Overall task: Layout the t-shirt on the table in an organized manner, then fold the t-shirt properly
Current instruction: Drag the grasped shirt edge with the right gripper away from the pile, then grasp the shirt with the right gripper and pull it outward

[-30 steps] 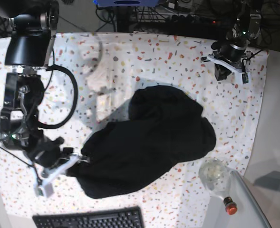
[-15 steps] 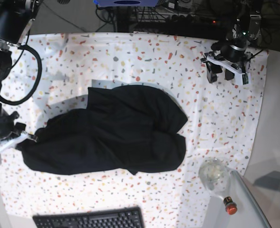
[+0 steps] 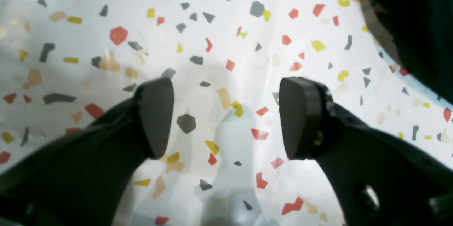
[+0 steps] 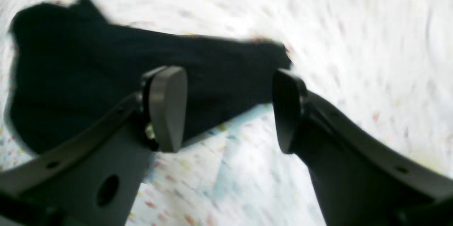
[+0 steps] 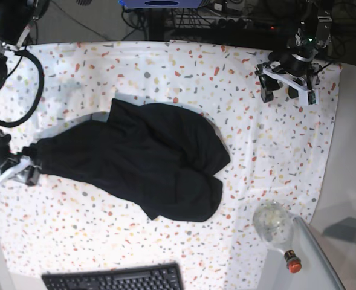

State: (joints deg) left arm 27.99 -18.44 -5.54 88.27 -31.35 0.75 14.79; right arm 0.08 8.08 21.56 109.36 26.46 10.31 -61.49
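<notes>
The black t-shirt [image 5: 147,163] lies crumpled and stretched across the middle-left of the speckled table [image 5: 268,145]. Its narrow left end reaches my right gripper [image 5: 26,174] at the table's left edge. In the right wrist view, blurred by motion, that gripper [image 4: 228,111] is open with nothing between its fingers [image 4: 168,109], and the t-shirt [image 4: 88,77] lies just beyond them. My left gripper [image 5: 283,92] hangs at the far right corner, away from the shirt. It [image 3: 226,118] is open over bare table [image 3: 226,24].
A black keyboard [image 5: 114,279] lies at the front edge. A clear glass bottle [image 5: 274,223] with a red cap [image 5: 294,264] rests at the front right, beside a grey side surface [image 5: 353,181]. A dark mass [image 3: 417,13] fills the left wrist view's top right corner.
My right arm pulled the t-shirt's end leftward, stretching the cloth out, then opened and let it go. My left gripper went from shut to open in place.
</notes>
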